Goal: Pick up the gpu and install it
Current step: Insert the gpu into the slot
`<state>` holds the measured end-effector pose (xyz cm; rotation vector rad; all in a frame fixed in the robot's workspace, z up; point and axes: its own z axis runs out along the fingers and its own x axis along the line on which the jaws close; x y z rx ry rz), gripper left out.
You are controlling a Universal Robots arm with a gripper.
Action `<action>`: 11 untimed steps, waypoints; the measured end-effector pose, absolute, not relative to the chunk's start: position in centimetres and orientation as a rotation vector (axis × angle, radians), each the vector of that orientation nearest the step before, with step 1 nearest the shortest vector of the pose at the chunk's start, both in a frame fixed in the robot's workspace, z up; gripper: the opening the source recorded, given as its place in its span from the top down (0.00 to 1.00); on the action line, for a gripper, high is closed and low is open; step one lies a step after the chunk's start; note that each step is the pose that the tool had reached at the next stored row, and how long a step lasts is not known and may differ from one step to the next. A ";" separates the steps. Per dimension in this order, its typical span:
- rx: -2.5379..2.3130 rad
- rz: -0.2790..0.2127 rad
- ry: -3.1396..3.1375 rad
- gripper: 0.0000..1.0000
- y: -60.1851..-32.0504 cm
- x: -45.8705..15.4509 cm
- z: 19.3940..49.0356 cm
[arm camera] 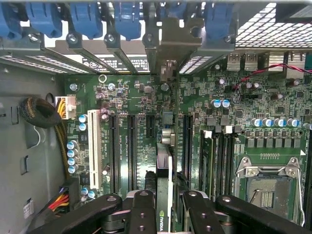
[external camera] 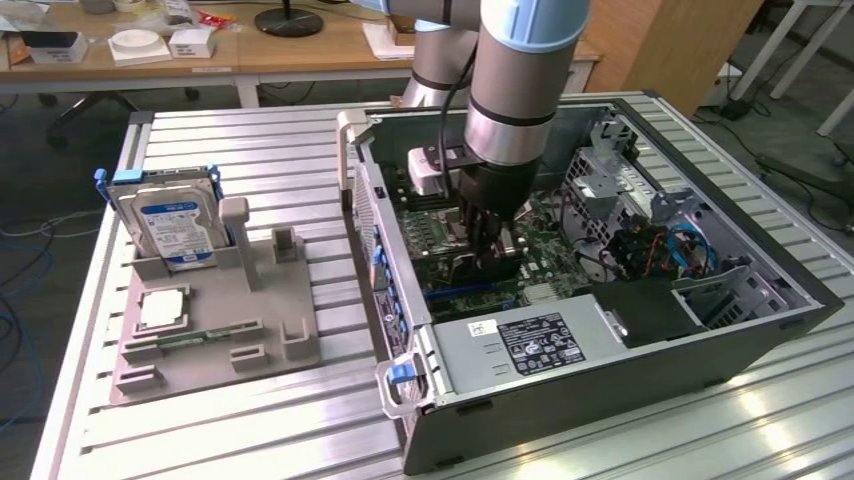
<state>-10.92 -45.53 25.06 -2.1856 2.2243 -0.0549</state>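
The gpu (arm camera: 165, 165) shows edge-on in the wrist view, a thin dark card with a green logo near my fingers. Its silvery bracket (arm camera: 171, 41) stands at the case's rear slot openings. My gripper (arm camera: 165, 217) is shut on the card, one black finger (arm camera: 141, 209) on each side. The card stands upright over the motherboard (arm camera: 126, 97), in line with a long black expansion slot between neighbouring slots (arm camera: 130, 146); whether it is fully seated I cannot tell. In the exterior view my gripper (external camera: 483, 245) reaches down inside the open computer case (external camera: 747, 340), with the dark gpu (external camera: 491, 268) below it.
On the exterior view's left, a grey fixture (external camera: 287, 340) holds a silver hard drive with a blue-white label (external camera: 174, 225), a green memory stick (external camera: 207, 335) and a square chip (external camera: 163, 308). Inside the case are the power supply (external camera: 527, 345), blue cables (external camera: 681, 245) and the CPU socket (arm camera: 265, 187).
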 end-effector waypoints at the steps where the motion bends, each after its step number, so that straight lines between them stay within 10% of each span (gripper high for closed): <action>1: -2.186 -0.055 2.224 0.74 -45.5 -10.9 25.0; 11: -2.186 -0.055 2.224 0.74 -45.3 -10.9 24.9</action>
